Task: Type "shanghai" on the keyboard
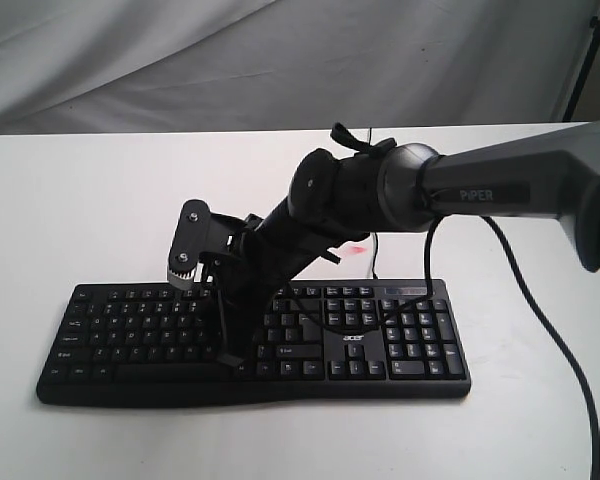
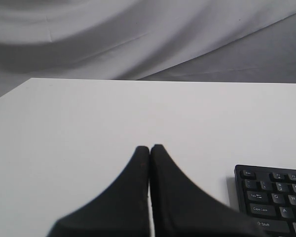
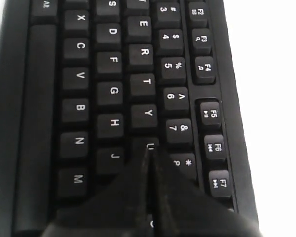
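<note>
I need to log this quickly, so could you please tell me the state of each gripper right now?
Left gripper: closed, holding nothing, over the table.
Right gripper: closed, holding nothing, above the keyboard.

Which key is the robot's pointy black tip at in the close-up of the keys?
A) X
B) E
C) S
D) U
D: in the right wrist view, the closed tips of the right gripper come to a point right at the U key of the keyboard, well away from X, S and E.
</note>
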`<action>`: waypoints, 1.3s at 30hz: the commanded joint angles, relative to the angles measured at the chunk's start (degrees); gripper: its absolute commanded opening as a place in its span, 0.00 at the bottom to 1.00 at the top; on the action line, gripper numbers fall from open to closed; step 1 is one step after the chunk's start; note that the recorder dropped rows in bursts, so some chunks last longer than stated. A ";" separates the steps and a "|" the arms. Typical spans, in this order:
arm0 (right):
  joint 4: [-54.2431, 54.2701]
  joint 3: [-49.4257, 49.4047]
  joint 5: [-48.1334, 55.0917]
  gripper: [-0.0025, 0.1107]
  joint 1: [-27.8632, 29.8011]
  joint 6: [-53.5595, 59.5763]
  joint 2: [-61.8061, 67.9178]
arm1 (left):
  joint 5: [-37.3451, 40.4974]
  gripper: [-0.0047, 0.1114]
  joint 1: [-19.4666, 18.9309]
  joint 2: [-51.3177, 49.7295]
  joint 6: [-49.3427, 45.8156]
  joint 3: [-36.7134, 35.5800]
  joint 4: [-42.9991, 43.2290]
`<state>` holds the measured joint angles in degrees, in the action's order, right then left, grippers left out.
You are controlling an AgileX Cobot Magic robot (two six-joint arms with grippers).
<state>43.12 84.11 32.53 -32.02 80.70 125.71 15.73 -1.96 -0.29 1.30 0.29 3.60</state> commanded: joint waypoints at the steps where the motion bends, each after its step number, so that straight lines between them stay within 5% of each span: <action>1: 0.02 -0.34 0.91 0.02 0.26 0.43 -0.24 | -0.49 0.05 0.21 0.29 0.09 -0.29 -0.04; 39: -0.14 -0.34 2.72 0.02 0.62 0.43 -3.90 | -0.49 0.05 0.21 0.29 0.09 -0.29 -0.04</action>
<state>43.10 84.11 34.37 -31.90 80.83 123.02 15.73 -1.96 -0.29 1.30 0.29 3.60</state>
